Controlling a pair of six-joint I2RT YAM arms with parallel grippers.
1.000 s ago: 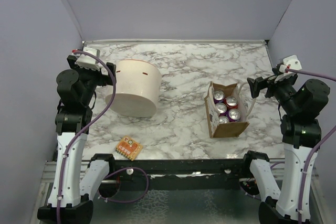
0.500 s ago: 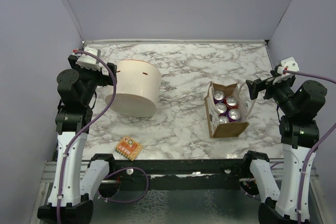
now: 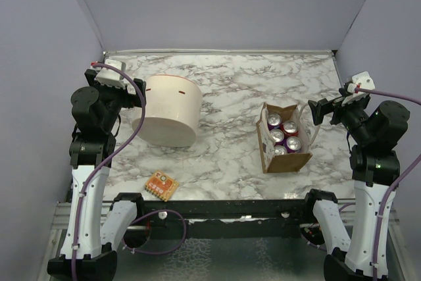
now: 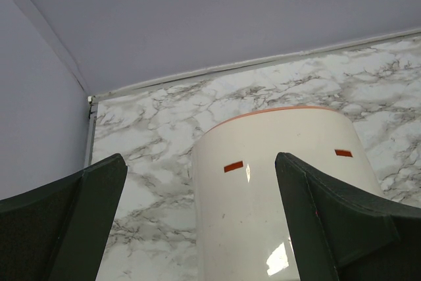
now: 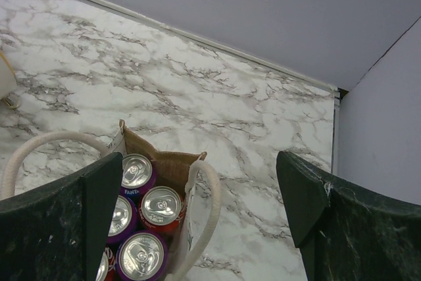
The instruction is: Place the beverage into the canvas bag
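Tan bag stands upright on the right part of the marble tabletop, top open, white loop handles up. Purple and red cans are packed inside it, standing on end. Right gripper hangs just off the bag's right side, jaws spread wide, nothing in them. Left gripper is also spread and empty, facing a cream tub on the left. Small orange packet lies near the front edge.
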